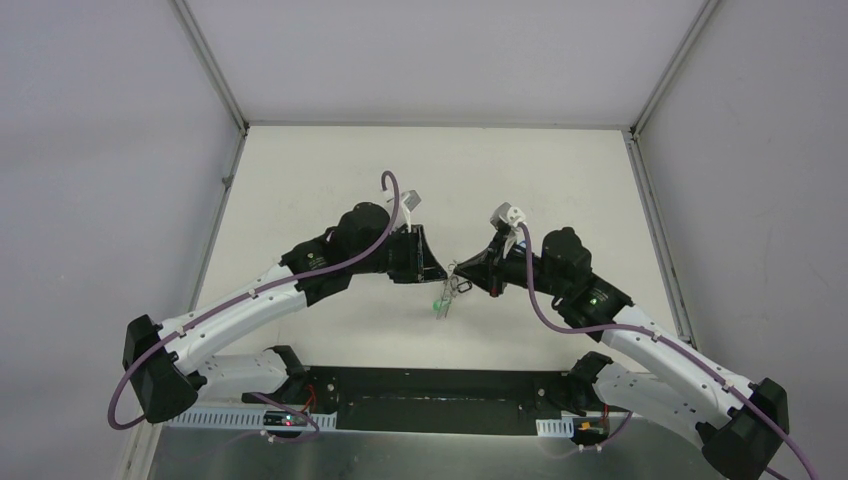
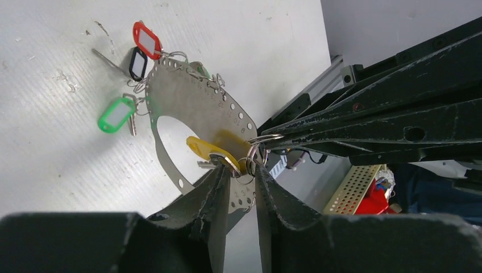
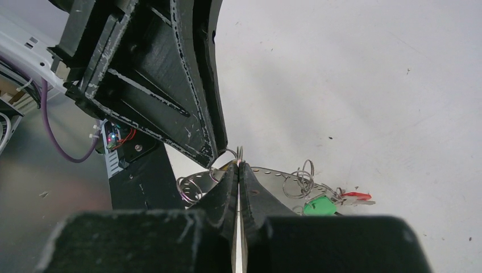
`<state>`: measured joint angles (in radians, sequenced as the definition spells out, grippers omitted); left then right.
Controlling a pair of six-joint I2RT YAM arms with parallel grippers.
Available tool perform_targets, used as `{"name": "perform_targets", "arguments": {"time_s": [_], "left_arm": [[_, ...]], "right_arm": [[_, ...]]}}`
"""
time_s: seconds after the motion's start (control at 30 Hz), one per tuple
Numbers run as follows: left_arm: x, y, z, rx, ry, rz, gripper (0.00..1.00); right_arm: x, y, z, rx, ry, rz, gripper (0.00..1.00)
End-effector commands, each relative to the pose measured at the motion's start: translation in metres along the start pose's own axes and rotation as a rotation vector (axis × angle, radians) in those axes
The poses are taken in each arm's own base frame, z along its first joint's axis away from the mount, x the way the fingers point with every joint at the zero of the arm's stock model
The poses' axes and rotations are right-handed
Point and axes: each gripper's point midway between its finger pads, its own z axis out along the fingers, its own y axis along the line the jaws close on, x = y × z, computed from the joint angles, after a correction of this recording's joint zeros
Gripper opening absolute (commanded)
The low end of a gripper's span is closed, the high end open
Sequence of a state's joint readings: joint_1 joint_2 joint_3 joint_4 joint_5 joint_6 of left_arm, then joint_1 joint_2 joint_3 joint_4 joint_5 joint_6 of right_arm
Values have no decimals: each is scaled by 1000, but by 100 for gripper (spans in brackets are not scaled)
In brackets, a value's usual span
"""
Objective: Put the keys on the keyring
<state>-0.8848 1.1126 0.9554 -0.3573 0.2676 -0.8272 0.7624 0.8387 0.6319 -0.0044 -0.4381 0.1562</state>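
Note:
The keyring (image 2: 193, 105) is a flat silvery loop with holes along its rim, held tilted above the table between both grippers; it also shows in the top view (image 1: 452, 288). Keys with red (image 2: 146, 40), black (image 2: 137, 62) and green (image 2: 116, 115) tags hang from its far edge. A yellow-tagged key (image 2: 207, 149) lies at my left gripper's fingertips. My left gripper (image 2: 239, 170) is part open, not yet gripping. My right gripper (image 3: 239, 166) is shut on a small split ring (image 3: 239, 152) at the keyring's rim (image 3: 273, 173). The two grippers' tips nearly touch.
The white table (image 1: 420, 170) has grey enclosure walls on three sides. A black base plate (image 1: 430, 395) and perforated metal strips lie at the near edge. Loose small split rings (image 3: 304, 176) stick up from the keyring near the green tag (image 3: 318, 206).

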Motion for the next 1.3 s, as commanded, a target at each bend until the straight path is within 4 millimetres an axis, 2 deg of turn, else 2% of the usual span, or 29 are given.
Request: {"name": "perform_targets", "arguments": {"time_s": [0.0, 0.27, 0.4, 0.67, 0.83, 1.03, 1.07, 1.13, 1.17, 1.23, 1.27], "left_arm": [[-12, -22, -3, 68, -49, -32, 23], [-13, -25, 2, 90, -49, -36, 29], [-11, -27, 3, 103, -34, -37, 24], [-6, -22, 5, 97, -16, -10, 0], [-6, -21, 0, 89, -15, 35, 0], [-13, -17, -15, 68, -71, 120, 0], [-14, -17, -17, 68, -80, 138, 0], [-15, -16, -21, 69, -94, 171, 0], [-15, -16, -23, 71, -98, 191, 0], [-16, -18, -26, 83, -105, 238, 0], [-17, -19, -29, 89, -109, 259, 0]], "right_arm": [[-27, 5, -2, -11, -94, -31, 0], [-26, 3, -2, -3, -94, -31, 0], [-25, 3, -2, 0, -90, -29, 0], [-26, 1, -3, 8, -93, -29, 0], [-28, 1, -3, 14, -97, -21, 0], [-31, -3, -4, 42, -109, 9, 0], [-31, -4, -4, 48, -112, 15, 8], [-34, -4, -5, 53, -123, 25, 41], [-34, -4, -6, 52, -125, 28, 54], [-36, -2, -7, 45, -130, 34, 72], [-37, -1, -8, 39, -133, 39, 76]]}}
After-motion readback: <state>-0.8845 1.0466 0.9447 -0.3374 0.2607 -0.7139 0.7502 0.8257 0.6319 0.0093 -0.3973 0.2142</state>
